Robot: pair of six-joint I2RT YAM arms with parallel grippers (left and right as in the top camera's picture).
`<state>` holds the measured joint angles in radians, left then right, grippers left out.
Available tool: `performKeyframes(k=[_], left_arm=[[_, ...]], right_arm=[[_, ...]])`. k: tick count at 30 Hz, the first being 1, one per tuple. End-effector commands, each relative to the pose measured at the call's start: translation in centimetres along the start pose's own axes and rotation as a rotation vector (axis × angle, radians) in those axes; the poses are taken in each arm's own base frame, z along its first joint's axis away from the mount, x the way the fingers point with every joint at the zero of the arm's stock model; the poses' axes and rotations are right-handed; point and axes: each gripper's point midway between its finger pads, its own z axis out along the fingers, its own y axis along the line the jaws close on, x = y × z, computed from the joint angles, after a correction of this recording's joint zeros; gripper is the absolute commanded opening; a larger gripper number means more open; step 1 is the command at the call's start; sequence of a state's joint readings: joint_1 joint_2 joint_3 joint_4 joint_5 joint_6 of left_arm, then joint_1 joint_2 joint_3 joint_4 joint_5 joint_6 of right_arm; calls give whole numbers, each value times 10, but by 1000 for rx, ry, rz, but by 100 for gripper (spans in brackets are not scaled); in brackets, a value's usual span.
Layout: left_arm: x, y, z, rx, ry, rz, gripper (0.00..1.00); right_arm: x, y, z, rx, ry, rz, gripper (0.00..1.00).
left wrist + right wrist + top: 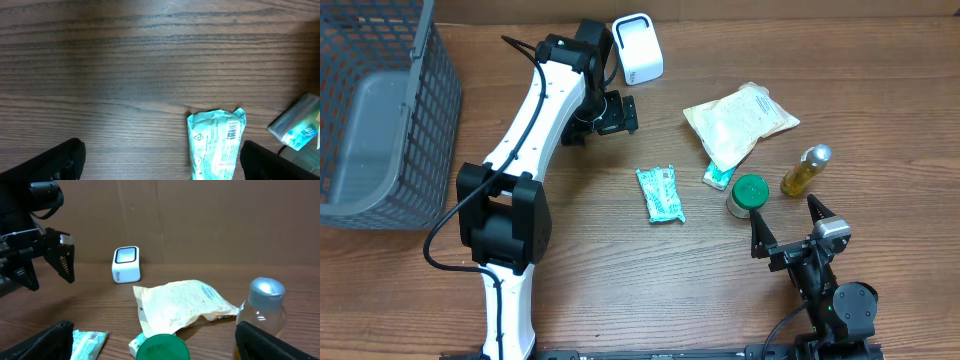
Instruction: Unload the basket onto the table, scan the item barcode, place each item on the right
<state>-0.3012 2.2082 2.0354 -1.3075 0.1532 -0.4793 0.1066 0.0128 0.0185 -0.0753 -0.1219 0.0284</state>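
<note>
A teal snack packet (660,193) lies flat mid-table; the left wrist view shows a barcode printed on the teal packet (216,145). The white scanner (637,47) stands at the table's back edge, also in the right wrist view (126,264). My left gripper (617,113) hovers open between the scanner and the packet, holding nothing; from its own camera the left gripper (162,165) has its right finger next to the packet's edge. My right gripper (788,225) rests open at the front right, empty, facing a green-lidded jar (162,347).
A cream pouch (740,118) lies at the right, with a small teal box (718,177) below it, the green-lidded jar (749,193) and an oil bottle (806,169) with a silver cap. A grey mesh basket (380,110) fills the far left.
</note>
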Motion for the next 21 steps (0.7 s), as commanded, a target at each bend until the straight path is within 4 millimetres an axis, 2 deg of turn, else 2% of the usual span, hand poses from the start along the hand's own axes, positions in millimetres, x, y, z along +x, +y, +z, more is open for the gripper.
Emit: performKeyframes(k=[1, 10, 21], left_arm=[[-2, -5, -9, 8, -29, 19, 100], [-2, -5, -9, 8, -29, 19, 100], [-2, -5, -9, 8, -29, 19, 100]], right_arm=[[2, -2, 0, 12, -2, -4, 100], [3, -11, 0, 63, -2, -3, 100], [3, -10, 0, 61, -1, -3, 100]])
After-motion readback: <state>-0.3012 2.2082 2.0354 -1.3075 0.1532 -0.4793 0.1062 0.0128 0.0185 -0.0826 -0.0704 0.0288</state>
